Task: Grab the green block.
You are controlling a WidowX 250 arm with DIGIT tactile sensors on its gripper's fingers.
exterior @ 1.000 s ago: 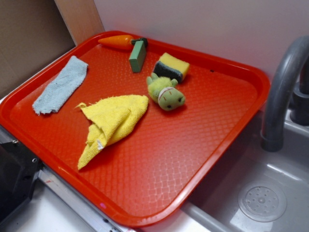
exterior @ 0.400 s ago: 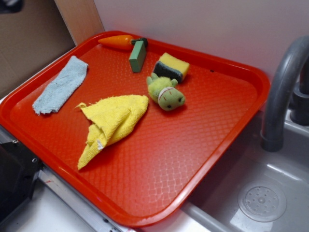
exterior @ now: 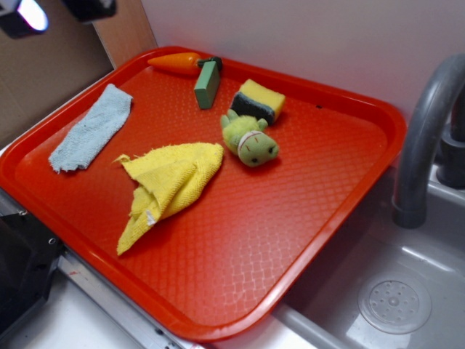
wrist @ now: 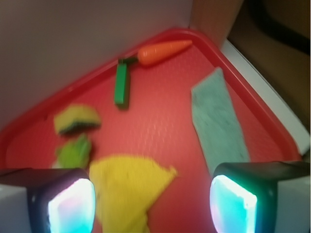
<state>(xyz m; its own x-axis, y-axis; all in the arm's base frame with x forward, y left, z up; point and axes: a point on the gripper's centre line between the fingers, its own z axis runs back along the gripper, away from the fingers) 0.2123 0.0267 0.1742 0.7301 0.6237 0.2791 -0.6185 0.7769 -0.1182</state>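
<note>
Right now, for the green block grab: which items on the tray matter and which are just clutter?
Belongs to the job:
green block, on edge beside the carrot
claw, open, high above the tray, holding nothing

Just lying about:
carrot
sponge
plush toy
yellow cloth
grey-blue cloth
red tray
faucet

Tray [exterior: 305, 218]: red, diamond-textured. Green block [exterior: 207, 84]: plain dull green. Carrot [exterior: 174, 62]: orange. Sponge [exterior: 258, 100]: yellow over dark green. Plush toy [exterior: 249, 142]: lime green. Cloth [exterior: 168, 182]: yellow. Towel [exterior: 91, 129]: pale grey-blue
</note>
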